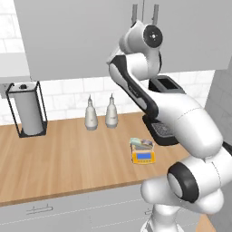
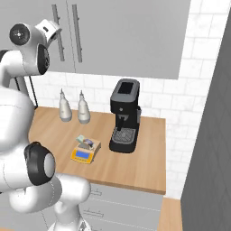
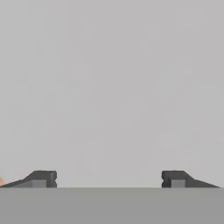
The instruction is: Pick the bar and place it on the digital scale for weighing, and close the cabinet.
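the bar [image 2: 86, 143] lies on the digital scale [image 2: 84, 154] while the gripper [image 3: 109, 179], fingers spread and empty, faces the grey cabinet [image 2: 131, 36].

- digital scale [image 1: 143, 157]: yellow-orange body, blue display, just beside the coffee machine [image 2: 124, 115].
- bar [image 1: 141, 143]: grey-tan with pale green, on the scale's plate.
- coffee machine: black, with a dark grey top.
- cabinet [image 2: 131, 36]: plain flat grey, with darker grey handles, above the coffee machine.
- counter [image 1: 59, 158]: warm light-brown wood grain.
- two bottles [image 1: 100, 113]: pale grey-white, left of the coffee machine.
- wall tiles [image 2: 153, 97]: white.
- gripper [image 3: 109, 179]: dark grey fingertips against plain grey.
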Available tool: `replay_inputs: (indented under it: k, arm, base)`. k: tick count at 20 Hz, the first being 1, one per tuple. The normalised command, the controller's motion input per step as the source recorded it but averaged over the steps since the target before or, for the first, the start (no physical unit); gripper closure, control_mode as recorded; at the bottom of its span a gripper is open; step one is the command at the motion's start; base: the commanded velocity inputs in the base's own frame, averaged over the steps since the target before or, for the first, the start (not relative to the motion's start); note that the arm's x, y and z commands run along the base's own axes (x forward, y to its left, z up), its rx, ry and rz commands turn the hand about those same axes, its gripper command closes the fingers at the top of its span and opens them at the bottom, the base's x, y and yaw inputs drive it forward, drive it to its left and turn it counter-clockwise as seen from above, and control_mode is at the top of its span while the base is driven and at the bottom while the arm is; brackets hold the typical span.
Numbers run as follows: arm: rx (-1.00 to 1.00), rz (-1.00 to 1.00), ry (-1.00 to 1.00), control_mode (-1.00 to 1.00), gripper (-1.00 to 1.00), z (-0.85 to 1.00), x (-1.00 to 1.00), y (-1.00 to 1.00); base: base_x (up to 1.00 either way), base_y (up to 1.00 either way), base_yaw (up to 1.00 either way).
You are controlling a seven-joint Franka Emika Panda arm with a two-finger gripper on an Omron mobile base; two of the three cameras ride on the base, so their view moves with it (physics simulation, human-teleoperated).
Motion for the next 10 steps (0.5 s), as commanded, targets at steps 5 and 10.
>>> replay_inputs:
  k: [5, 10]
  arm:
    - [0.04, 0.07, 0.0, -1.0, -1.0, -0.84, 0.74, 0.0]
    - [0.0, 0.05, 0.03, -1.0, -1.0, -1.0, 0.44, 0.0]
  base:
    - [0.0, 0.0, 0.0]
    - [0.0, 0.0, 0.0]
